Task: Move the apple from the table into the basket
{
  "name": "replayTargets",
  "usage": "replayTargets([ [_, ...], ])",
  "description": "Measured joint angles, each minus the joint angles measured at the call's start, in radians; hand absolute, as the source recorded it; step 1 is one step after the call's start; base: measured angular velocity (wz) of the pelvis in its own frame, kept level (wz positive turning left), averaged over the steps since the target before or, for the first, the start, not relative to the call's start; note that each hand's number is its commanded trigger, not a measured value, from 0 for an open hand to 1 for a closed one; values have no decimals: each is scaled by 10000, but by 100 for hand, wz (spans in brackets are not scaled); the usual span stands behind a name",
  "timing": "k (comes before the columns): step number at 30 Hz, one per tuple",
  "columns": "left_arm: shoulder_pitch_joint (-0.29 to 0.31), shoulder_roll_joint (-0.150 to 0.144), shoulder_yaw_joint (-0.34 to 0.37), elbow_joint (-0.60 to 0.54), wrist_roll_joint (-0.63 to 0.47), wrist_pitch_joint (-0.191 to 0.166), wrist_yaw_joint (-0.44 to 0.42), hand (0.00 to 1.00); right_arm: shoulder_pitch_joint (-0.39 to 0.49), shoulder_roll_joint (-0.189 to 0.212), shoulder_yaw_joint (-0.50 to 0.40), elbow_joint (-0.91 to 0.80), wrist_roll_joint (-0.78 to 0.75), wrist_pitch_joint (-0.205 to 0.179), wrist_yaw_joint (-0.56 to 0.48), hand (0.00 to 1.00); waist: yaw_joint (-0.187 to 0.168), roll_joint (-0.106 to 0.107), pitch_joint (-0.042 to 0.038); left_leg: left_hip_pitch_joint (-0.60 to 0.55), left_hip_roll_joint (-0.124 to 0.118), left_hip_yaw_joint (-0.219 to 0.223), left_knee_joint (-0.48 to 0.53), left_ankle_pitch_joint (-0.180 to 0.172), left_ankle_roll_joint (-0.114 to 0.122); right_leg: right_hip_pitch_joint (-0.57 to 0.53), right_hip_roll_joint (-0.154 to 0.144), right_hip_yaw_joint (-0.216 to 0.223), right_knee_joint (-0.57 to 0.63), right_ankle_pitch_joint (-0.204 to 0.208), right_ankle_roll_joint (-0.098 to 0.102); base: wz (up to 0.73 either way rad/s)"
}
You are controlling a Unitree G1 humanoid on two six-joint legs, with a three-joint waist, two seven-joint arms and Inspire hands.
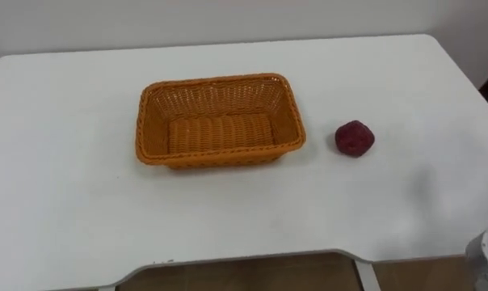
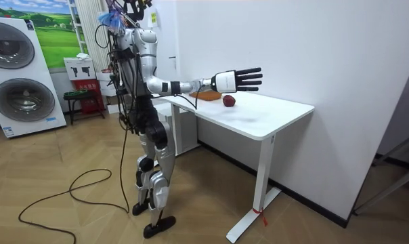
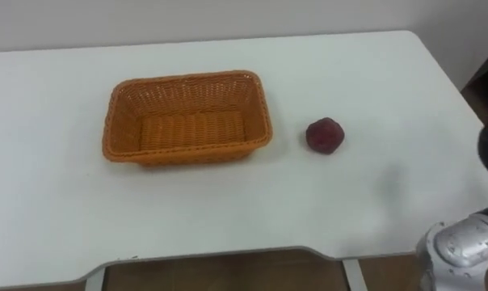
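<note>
Scanning from the left of the white table [image 1: 66,202], we first meet the orange wicker basket [image 1: 220,81], empty and sitting flat. The apple [image 1: 355,138] is just beside its right end, not touching it. The apple is dark red, round and a little lumpy, and it rests on bare tabletop. We judge it to be light and firm, with a smooth skin that could slip or roll under a glancing touch. The safest hold looks to be across its widest part, thumb on one side and fingers on the other, coming down from above. Further right, our right hand [image 2: 237,80] is held out over the table's right part, raised off the surface. Its fingers [image 2: 252,74] are straight and spread wide, with nothing in them. The apple lies lower than those fingers and to their left, apart from them and untouched. The hand has yet to come across and down before it can close.
</note>
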Motion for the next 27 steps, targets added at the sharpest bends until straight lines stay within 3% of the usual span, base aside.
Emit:
replayTargets([
  [6,12,4,0,5,116,10,-288,0,-63,-131,868,449,-16,4,1695,0,129,57,5,-107,7,-32,3,-1,-1,-24,2,-43,3,6,-9,1],
  [10,-9,19,-103,2,110,23,-423,0,-64,-287,1545,1205,-1,296,3263,0,162,-10,17,-113,-7,-53,21,0,1,-11,-22,-86,2,6,-8,1],
  [14,-84,115,-183,76,104,25,-543,0,-72,-314,1634,1557,8,487,4371,0,282,-123,22,-101,-12,-115,21,1,2,22,-29,-146,-1,6,-8,3],
  [18,-246,236,-357,354,83,24,-627,0,-94,-653,1937,2202,6,496,5028,0,434,-234,23,-76,-9,-160,27,2,2,82,-34,-223,-40,7,-8,3],
  [27,-303,241,-365,606,87,44,-845,0,-329,-662,2001,2532,-36,496,5783,0,440,-185,108,-103,-12,-280,84,2,1,167,-48,-404,-156,27,-24,4],
])
